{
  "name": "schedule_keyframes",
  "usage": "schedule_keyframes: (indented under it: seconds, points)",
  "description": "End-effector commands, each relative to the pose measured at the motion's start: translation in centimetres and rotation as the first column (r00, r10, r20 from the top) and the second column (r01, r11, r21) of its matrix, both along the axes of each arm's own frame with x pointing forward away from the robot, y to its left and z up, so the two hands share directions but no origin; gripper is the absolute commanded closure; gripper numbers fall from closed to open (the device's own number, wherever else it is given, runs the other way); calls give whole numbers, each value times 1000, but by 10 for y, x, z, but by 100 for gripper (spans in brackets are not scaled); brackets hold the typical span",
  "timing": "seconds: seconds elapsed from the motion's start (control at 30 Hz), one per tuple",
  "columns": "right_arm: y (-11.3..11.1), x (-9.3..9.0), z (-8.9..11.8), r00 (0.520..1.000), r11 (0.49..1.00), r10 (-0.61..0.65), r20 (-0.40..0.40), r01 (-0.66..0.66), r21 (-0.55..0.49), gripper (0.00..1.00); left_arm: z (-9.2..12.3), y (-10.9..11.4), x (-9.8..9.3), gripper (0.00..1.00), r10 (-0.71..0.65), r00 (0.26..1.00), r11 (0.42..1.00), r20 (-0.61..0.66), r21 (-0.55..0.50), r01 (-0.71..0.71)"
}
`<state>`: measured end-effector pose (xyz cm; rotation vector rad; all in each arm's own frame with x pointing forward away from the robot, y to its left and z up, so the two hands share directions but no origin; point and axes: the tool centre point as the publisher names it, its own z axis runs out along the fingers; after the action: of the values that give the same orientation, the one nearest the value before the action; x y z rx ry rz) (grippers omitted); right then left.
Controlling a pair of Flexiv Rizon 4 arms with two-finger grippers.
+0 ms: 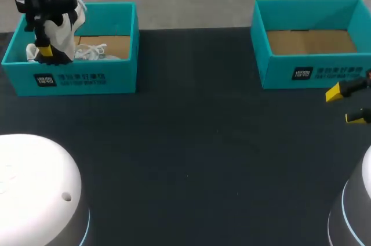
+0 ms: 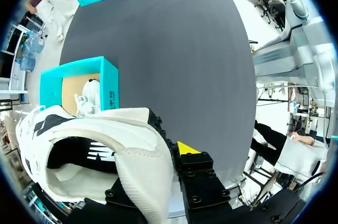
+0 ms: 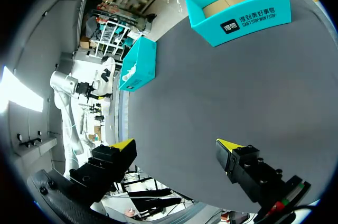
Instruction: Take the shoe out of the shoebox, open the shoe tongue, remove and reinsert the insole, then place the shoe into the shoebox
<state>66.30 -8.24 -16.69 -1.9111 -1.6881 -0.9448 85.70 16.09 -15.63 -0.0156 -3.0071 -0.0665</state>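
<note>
Left hand (image 1: 46,50): gripped the shoe (image 1: 66,5) by its rim, shoebox (image 1: 87,78) below.
Right hand (image 1: 345,105): stood wide open, empty.
Risk: the soft rim might have slipped the pinch, dropping the shoe.

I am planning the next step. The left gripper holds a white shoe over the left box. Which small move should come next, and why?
Probably bring the left gripper forward and lower the white shoe onto the table. The shoe hangs above the left shoebox, where a second shoe lies, and the open right gripper is far off.
</note>
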Motion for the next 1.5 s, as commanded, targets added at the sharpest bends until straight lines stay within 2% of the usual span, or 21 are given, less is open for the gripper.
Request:
schedule_keyframes:
  seconds: [0.03,0.2,0.47,0.83,1.17,1.33,1.5]
  points:
    - [0,-10,1,999,999,-34,30,34,-3,0,5,31,12,100,17,1000,1000,8,-15,-17]
    - [0,-10,1,999,999,-34,30,34,-3,0,0,65,41,100,114,993,992,23,52,-115]
    - [0,-10,1,999,999,-34,30,34,-3,0,-6,112,83,100,119,993,992,11,49,-120]
    - [0,-10,1,999,999,-34,30,34,-3,0,-20,150,140,100,139,990,990,20,7,-139]
    - [0,-10,1,999,999,-34,30,34,-3,0,-34,158,182,100,161,987,987,5,-28,-161]
    - [0,-10,1,999,999,-34,30,34,-3,0,-37,155,198,100,167,986,986,2,9,-167]
    - [0,-10,1,999,999,-34,30,34,-3,0,-41,153,203,100,201,980,980,-11,9,-201]
